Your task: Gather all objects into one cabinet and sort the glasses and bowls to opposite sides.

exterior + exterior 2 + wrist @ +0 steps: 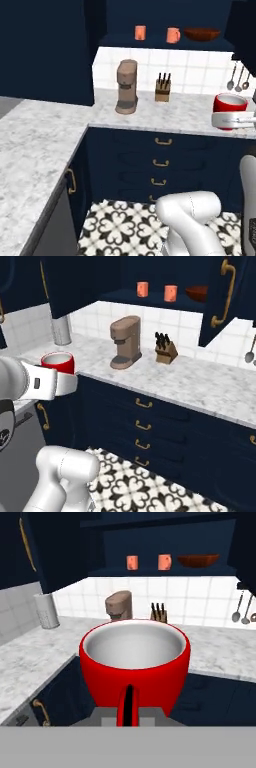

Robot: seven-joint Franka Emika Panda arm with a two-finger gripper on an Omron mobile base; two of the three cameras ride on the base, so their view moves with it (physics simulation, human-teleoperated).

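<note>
A red cup (230, 103) with a white inside is held above the counter edge, with my gripper (231, 120) shut on its handle from the side. It shows as the red cup (57, 362) on the white hand (50, 383), and close up as the red cup (135, 662) that hides the fingertips. The navy wall cabinet (165, 44) stands open, its door (222, 301) with a curved brass handle swung out to the right. On its shelf stand an orange glass (140, 32), an orange mug (173, 35) and a brown bowl (201, 34).
On the marble counter (190, 112) under the cabinet stand a brown coffee machine (126, 87) and a knife block (162, 89). Spoons (239, 79) hang on the tiled wall. A paper towel roll (61, 331) stands in the corner. Navy drawers (160, 162) with brass pulls lie below.
</note>
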